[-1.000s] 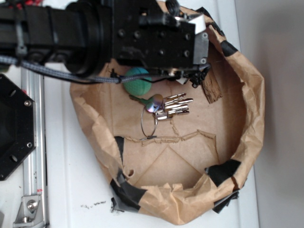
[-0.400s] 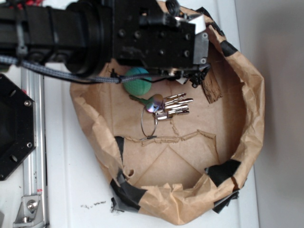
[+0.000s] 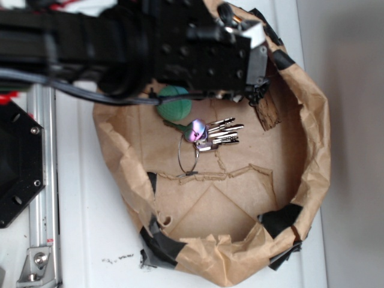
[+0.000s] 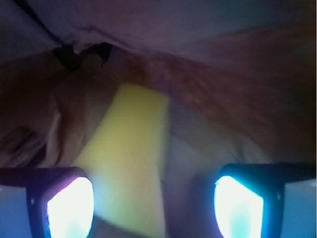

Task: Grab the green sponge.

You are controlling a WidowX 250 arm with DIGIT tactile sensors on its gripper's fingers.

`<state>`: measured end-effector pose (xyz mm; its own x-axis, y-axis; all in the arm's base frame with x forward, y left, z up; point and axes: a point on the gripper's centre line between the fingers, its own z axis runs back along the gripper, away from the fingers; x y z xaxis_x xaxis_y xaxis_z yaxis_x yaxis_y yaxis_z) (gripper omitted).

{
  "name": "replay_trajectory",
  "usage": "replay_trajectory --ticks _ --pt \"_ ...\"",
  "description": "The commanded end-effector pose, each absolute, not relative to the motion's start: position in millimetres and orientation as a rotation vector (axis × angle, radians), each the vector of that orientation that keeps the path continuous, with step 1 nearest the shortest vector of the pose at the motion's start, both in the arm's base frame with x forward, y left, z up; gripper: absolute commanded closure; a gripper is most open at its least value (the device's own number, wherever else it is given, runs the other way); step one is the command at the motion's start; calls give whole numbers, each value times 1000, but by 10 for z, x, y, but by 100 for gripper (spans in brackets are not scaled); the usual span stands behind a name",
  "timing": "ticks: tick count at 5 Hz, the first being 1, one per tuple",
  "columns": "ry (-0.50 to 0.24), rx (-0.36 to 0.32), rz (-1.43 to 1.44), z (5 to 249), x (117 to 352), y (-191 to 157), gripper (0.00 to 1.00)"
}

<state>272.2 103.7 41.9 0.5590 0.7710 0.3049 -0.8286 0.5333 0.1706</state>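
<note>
Brown paper, crumpled into a nest-like bowl [image 3: 312, 162] and patched with black tape, sits on a white table [image 3: 90, 228]. Inside it lie a bunch of keys [image 3: 213, 135] on a wire ring and, just beside them, a round green bulb-shaped object [image 3: 175, 108] partly hidden under the black arm. The arm reaches in from the left and covers the bowl's upper rim, so the gripper [image 4: 153, 198] itself shows clearly only in the wrist view. There its two fingertips [image 4: 67, 206] glow pale at the lower corners, spread well apart, with the green sponge [image 4: 131, 158] standing as a yellow-green slab between them, nearer the left one. Whether either pad touches it cannot be told through the blur. No readable writing or label appears anywhere.
</note>
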Motion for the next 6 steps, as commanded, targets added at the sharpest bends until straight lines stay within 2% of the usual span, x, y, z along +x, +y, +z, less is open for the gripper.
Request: replay_trajectory --ticks 1,2,5,6 --pt "-190 303 964 360 2841 1064 100" --pt "-183 312 952 350 2813 1030 100" --pt "-205 310 901 571 2737 944 100" --pt "-268 227 664 1068 2628 723 100"
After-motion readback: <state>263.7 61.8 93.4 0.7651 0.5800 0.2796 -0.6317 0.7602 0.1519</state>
